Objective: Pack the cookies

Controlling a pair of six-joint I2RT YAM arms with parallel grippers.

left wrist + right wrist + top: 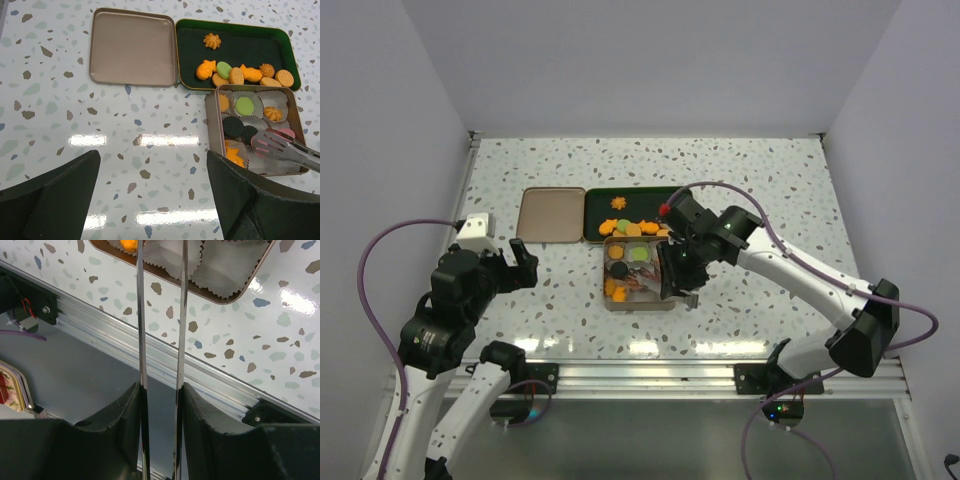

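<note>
**Step in hand: setting a cookie into the tin with tongs**
The right gripper (161, 387) is clamped on the tongs (280, 147), whose tips hang over the tin's (210, 120) middle cup, apparently with a black cookie. The left gripper (152, 157) is spread wide and empty. More cookies (236, 76) lie on the tray (250, 45), far side. Next: release over a vacant cup.

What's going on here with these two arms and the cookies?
The right gripper is clamped on a pair of tongs, whose pink tips are down in the tan tin, over its paper cups. Several cups already hold cookies; more orange ones and a green one wait on the green tray. The left gripper hangs open over the table, holding nothing.
</note>
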